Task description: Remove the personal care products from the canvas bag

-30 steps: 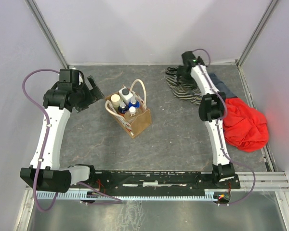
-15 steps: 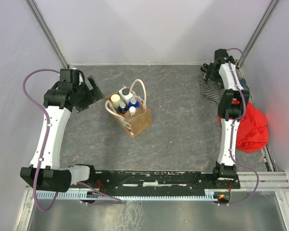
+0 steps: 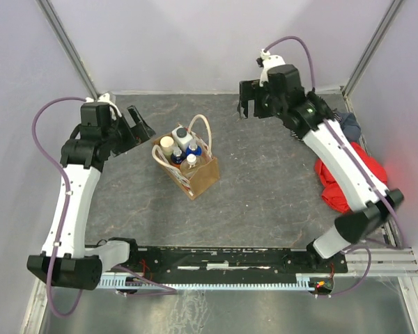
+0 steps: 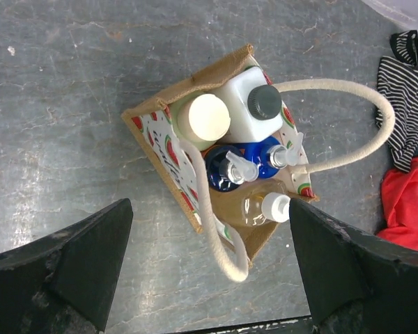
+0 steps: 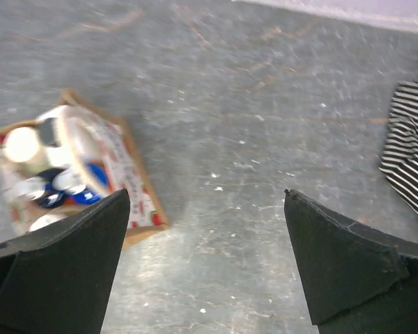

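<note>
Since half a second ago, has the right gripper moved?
Yes. In the top view the right gripper has swung left from the far right corner, toward the canvas bag, which stayed put.

Left black two-finger gripper (image 3: 141,124) is hovering just left of the tan boxy canvas bag (image 3: 203,178), jaws wide apart. Right black two-finger gripper (image 3: 248,109) is hanging beyond and right of it, likewise spread.

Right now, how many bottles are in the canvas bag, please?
5: cream-capped cylinder and white flat bottle at one end, two blue-topped pumps midway, beige pump opposite; more could hide beneath.
</note>
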Motion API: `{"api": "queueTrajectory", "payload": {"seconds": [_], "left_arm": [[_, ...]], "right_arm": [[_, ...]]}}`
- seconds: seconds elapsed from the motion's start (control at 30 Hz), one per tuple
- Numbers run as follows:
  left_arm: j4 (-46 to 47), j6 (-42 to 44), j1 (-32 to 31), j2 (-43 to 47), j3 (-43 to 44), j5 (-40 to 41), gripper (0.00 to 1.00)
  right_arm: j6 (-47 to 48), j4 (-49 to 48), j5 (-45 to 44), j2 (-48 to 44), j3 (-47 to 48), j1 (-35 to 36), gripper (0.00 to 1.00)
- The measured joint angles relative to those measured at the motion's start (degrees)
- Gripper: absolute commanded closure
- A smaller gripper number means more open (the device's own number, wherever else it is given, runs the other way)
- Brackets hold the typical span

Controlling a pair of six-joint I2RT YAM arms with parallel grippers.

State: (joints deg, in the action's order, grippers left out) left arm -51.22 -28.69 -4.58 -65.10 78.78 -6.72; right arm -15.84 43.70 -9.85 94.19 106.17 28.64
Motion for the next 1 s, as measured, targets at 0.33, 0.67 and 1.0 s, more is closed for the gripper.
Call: {"api": "queueTrajectory", "payload": {"seconds": [0.33, 0.67, 1.0], "left_arm": [[3.8, 0.1, -0.3, -11.8, 2.9, -5.3, 0.01], [3.7, 0.4, -4.9, -17.4, 22.3, -1.1, 0.01], [1.3, 0.4, -6.2, -17.7, 18.7, 0.7, 0.01]], "right_arm": [[2.3, 1.4, 9.9, 2.8, 5.0, 15.2, 0.23], [2.7, 8.3, 12.4, 18.2, 5.6, 22.4, 0.13], [2.5, 5.6, 10.8, 20.0, 4.2, 23.1, 0.09]]}}
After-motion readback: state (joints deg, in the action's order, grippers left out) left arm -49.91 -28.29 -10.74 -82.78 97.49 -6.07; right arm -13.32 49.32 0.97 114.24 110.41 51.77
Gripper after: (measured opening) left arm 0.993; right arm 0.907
